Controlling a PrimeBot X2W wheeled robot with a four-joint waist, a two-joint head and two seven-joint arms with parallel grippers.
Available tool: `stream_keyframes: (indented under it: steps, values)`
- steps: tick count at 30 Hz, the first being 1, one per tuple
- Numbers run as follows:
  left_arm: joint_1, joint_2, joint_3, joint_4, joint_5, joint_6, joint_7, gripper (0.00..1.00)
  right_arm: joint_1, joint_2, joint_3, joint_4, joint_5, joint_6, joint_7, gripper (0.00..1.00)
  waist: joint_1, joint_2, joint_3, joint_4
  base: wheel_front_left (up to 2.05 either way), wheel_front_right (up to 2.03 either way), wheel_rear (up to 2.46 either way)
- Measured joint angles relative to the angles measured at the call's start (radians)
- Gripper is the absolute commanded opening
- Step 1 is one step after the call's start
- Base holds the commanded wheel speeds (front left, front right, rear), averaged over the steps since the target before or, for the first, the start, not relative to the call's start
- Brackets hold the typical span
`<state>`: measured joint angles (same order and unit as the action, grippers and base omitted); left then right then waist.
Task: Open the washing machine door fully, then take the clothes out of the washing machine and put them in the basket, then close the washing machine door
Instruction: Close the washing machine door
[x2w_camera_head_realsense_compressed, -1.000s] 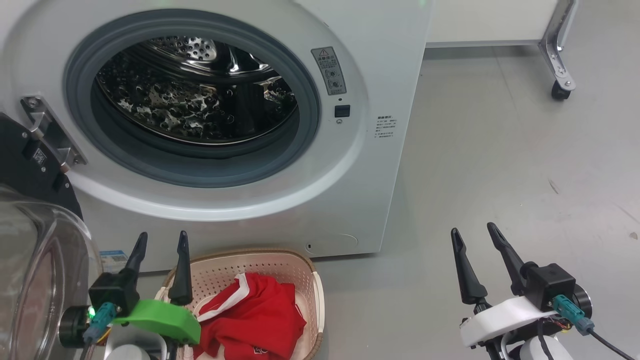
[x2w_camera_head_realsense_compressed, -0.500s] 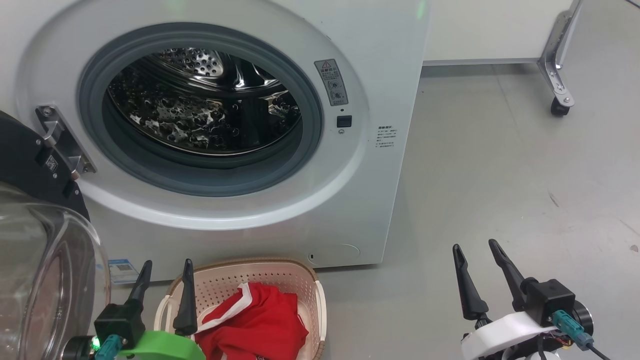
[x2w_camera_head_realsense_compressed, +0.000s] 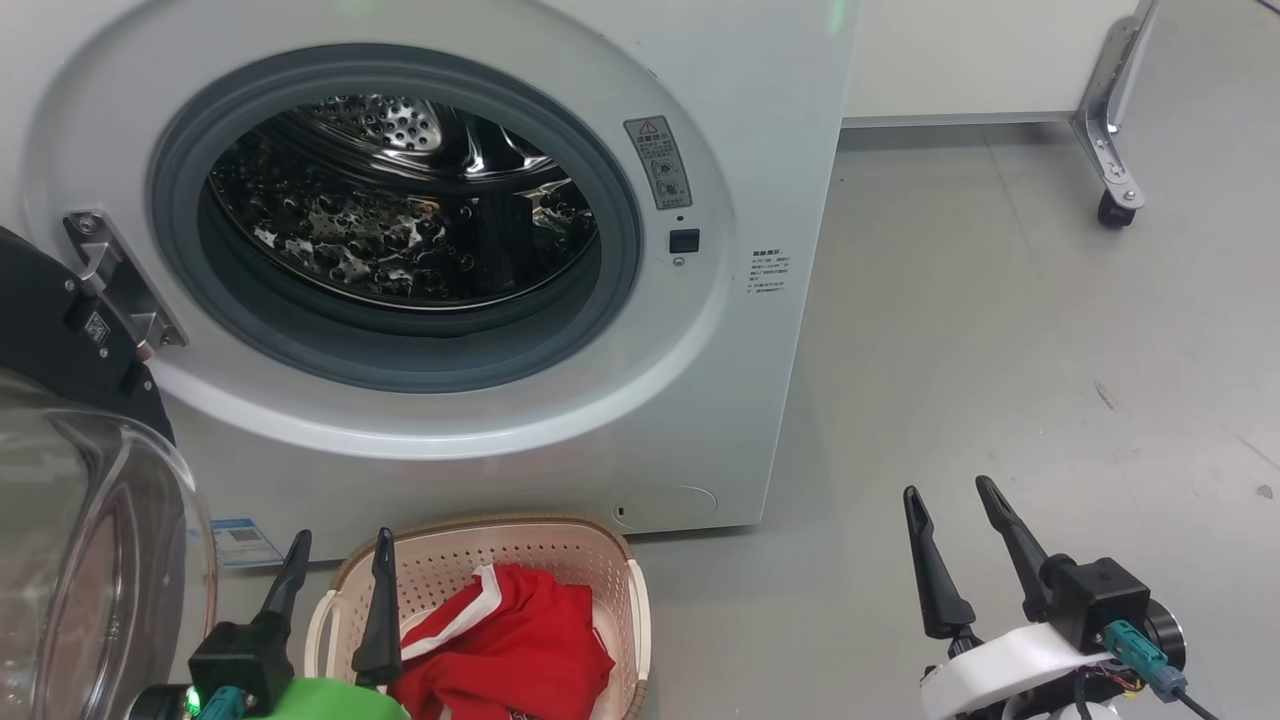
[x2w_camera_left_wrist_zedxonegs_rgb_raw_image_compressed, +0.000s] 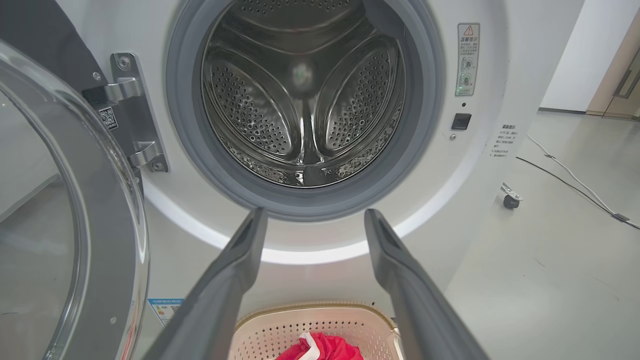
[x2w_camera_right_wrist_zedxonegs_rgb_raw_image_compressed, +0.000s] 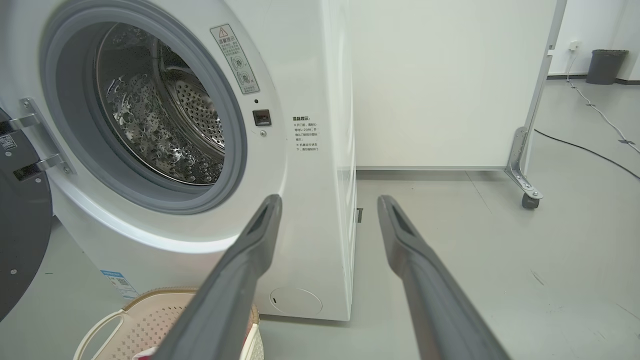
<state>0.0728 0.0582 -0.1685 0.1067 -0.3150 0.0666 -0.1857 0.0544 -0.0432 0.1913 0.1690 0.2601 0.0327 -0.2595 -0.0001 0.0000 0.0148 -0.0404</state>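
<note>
Since the red white-trimmed clothes lie in the cream perforated basket before the white washing machine, drum seemingly empty, the left gripper, spread and empty like the right gripper, should swing the black-rimmed glass door, open at its left, shut.

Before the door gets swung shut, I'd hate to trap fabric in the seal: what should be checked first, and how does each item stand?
1. Drum bare steel, nothing left inside: ok.
2. Clothes lying in the basket: ok.
3. Grey seal free of fabric: ok.
4. Left gripper and right gripper empty, fingers apart: ok.
5. Washing machine door will swing clear of the basket: cannot tell.
</note>
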Motion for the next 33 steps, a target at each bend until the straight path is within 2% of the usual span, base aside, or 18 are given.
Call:
stream_keyframes:
  steps: [17, 33]
  values:
    - [0.044, 0.012, -0.006, -0.085, 0.03, 0.018, 0.044, 1.0, 0.011, 0.0, 0.003, -0.006, 0.0, -0.001, 0.0, 1.0, 0.0001, 0.0, -0.001, -0.005, -0.11, 0.11, 0.0]
    - [0.067, 0.014, -0.011, -0.142, 0.035, 0.026, 0.08, 1.0, 0.011, 0.0, 0.003, -0.006, 0.0, -0.002, 0.0, 1.0, 0.0001, 0.0, -0.009, -0.008, -0.71, 0.71, 0.0]
